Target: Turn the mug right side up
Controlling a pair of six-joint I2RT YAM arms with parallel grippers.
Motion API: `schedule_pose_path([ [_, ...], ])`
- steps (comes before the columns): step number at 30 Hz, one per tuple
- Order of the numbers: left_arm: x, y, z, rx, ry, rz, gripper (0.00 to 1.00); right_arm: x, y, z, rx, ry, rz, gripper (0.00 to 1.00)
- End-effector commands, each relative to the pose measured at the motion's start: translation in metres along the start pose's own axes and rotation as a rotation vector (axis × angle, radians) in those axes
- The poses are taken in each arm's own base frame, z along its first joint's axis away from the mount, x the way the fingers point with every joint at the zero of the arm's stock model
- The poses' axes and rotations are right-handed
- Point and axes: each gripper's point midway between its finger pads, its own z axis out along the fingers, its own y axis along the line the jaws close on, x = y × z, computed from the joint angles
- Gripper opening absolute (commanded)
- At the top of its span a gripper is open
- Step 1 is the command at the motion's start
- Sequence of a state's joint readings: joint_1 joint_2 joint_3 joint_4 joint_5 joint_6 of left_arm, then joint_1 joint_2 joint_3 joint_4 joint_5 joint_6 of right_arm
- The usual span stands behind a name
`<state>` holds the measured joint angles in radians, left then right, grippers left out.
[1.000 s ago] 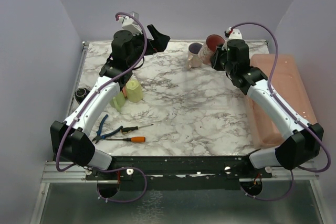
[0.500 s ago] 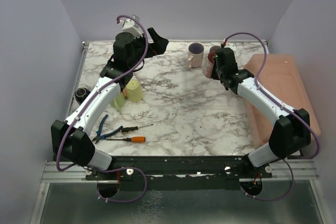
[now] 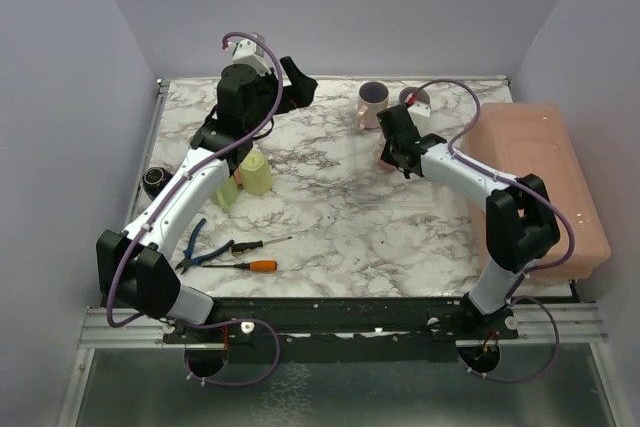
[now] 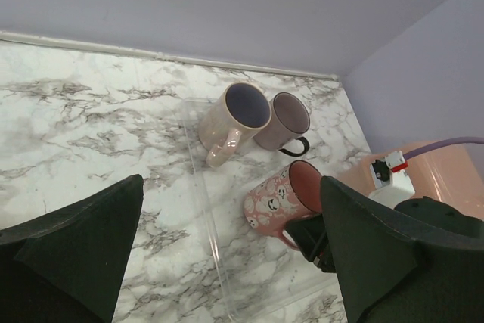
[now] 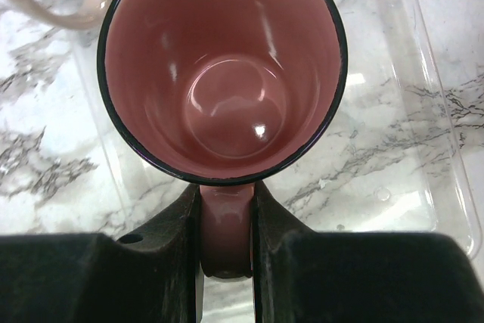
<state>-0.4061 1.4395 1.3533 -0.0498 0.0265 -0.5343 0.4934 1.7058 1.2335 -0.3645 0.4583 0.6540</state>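
Mug (image 5: 223, 73) clamped in right claw (image 5: 225, 221): glazed ceramic, glossy pink inside, highlights seen. Its fingers (image 5: 170, 240): matt black plastic. Tray (image 5: 378, 149) beneath claw: clear glossy plastic. Counter (image 5: 30, 164): smooth, marble-patterned surface.

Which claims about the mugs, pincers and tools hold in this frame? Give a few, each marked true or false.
1. The right pincer grips the pink mug by its handle. True.
2. The left pincer holds a mug. False: it is open and empty.
3. Two other mugs sit near the pink one. True: a pale mug and a mauve mug.
4. The orange-handled screwdriver lies inside the pale mug. False: it lies on the table near the pliers.
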Motion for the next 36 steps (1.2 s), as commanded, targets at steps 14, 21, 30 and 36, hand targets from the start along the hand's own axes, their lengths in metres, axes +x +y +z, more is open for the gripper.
schedule_pose_path([
  [14,-0.01,0.009,-0.015,-0.054,-0.037,0.042,0.99,-0.019,0.048,0.029,-0.02,0.023,0.199,0.28],
  [21,-0.009,0.008,-0.016,-0.045,-0.033,0.05,0.99,-0.014,0.073,0.029,-0.118,0.086,0.219,0.5],
  [30,-0.008,0.011,-0.02,-0.056,-0.037,0.06,0.99,-0.007,0.105,0.023,-0.249,0.183,0.267,0.5],
  [36,-0.008,0.013,-0.023,-0.061,-0.039,0.064,0.99,-0.003,0.113,0.018,-0.293,0.214,0.28,0.5],
])
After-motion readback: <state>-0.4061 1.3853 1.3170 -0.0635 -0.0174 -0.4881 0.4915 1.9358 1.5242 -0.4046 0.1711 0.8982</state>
